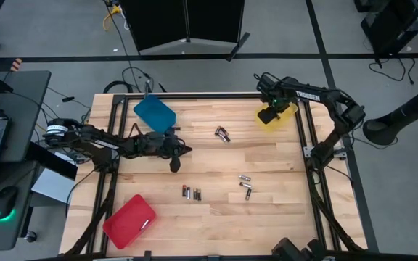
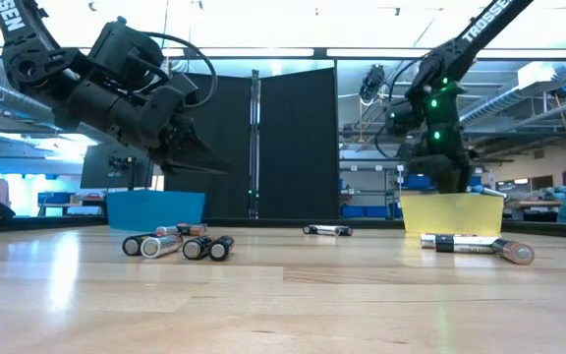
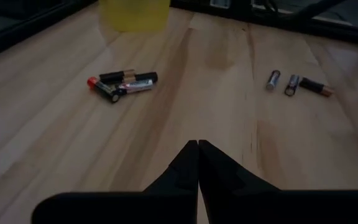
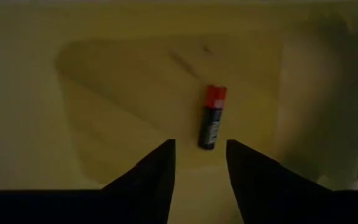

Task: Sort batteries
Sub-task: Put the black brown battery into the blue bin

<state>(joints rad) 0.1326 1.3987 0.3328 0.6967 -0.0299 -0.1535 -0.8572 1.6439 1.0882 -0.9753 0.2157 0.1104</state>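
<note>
Right gripper [image 4: 201, 155] jaws spread over yellow tray [image 4: 36, 93], red-tipped battery [image 4: 212, 117] inside, left gripper [image 3: 198, 144] jaws pressed together.

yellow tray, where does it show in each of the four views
High view: the yellow tray sits at the table's far right corner, under the right end effector.
Low view: right of centre, behind loose batteries.
Left wrist view: at the top edge, beyond a battery cluster.
Right wrist view: its yellow floor fills the frame, one red-tipped battery lying inside.
Shared landmark: the right arm above the tray.
</note>
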